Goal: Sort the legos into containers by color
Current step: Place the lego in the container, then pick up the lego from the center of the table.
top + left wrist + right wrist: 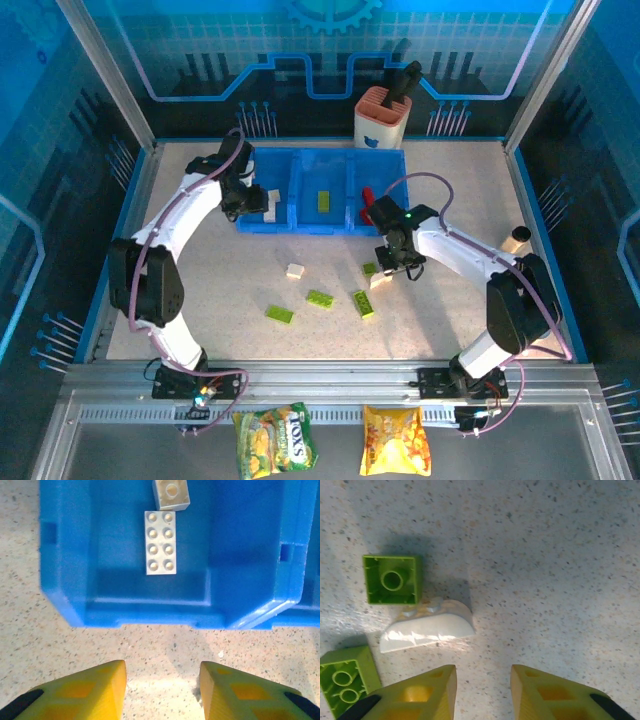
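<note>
My left hand (162,692) hung over the table (165,650) just on the near side of the tray (300,228). Its fingers (97,692) were partly open with nothing between them. Ahead of them was the tray's left bin (150,615). A long white brick (160,542) lay in it, studs up, and a small white brick (171,494) lay at its far end. The middle bin (322,178) held one green brick (325,200), and the right bin (385,180) held a red brick (367,200).

My right hand (482,692) hovered over the table right of centre, on the near side of the tray. Its fingers (422,692) were also partly open and held nothing. Close by it a curved white piece (427,630) lay flat. A square green brick (392,579) lay upside down just beside that piece. I could not tell whether the two touched. A second green brick (345,680), hollow side up, lay next to one finger.

Further left, a lone white brick (294,270) sat near the middle of the table. Two loose green bricks (320,297) lay on the near side of it, apart from each other.
</note>
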`<state>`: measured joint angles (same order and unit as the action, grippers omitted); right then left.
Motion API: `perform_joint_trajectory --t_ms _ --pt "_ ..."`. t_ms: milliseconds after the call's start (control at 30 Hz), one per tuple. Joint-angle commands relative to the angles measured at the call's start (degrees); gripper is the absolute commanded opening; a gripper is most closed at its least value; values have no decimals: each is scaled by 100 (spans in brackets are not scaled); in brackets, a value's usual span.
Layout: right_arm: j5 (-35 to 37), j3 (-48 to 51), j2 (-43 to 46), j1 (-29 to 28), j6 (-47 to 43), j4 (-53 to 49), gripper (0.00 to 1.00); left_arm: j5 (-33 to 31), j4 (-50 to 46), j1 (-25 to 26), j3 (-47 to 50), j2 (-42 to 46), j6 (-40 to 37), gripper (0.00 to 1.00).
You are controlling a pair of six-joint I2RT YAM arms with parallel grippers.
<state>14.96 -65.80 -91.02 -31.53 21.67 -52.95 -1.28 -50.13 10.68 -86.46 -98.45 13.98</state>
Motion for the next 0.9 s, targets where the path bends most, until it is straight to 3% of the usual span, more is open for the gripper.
perform_joint_trajectory --t_ms 0,367,700,867 --pt "-26 -204 -180 -140 111 21 38 -72 -301 -167 256 411 -224 44" --pt "-72 -297 -585 -309 144 140 67 -15 -188 -717 1146 1036 -524 45" --pt "-160 -147 -883 -345 198 369 95 -33 213 -736 1587 898 -553 44" --pt "-319 -59 -1064 -345 240 528 98 -84 267 -746 1680 862 -589 44"
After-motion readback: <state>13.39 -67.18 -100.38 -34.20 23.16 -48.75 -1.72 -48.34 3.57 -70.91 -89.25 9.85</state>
